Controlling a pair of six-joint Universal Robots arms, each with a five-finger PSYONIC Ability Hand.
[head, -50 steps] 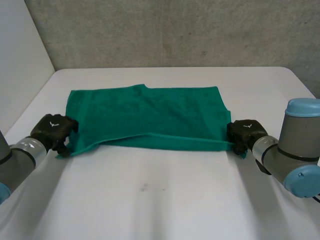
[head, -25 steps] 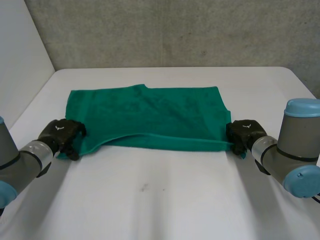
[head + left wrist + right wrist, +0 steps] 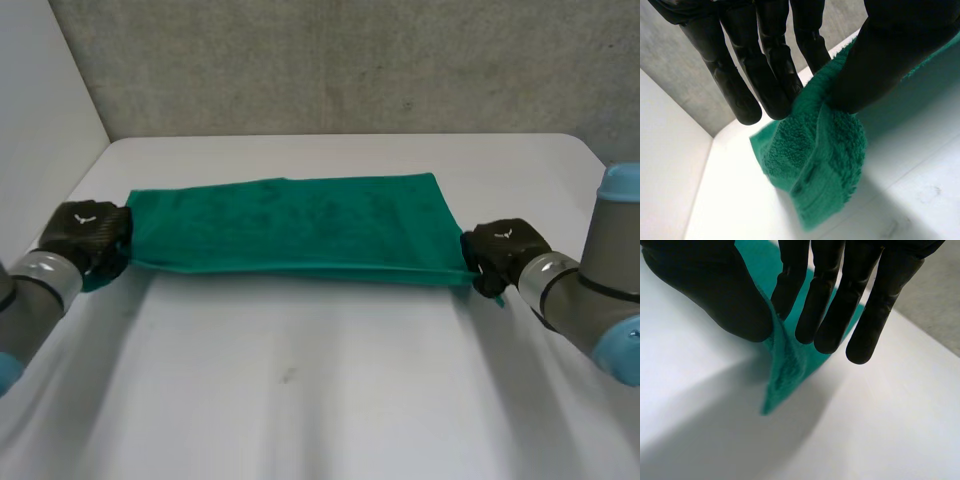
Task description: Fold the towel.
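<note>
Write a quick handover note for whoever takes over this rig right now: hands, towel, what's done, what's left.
Left hand: shut on the green towel, pinching its near corner on that side between thumb and fingers.
Right hand: shut on the other near corner in the same way.
Towel: stretched between both hands over the white table. The near edge looks lifted and the far edge lies on the table.
Done: both near corners gripped.
Left: probably carry the near edge over to the far edge, lay it flat, then release.
</note>
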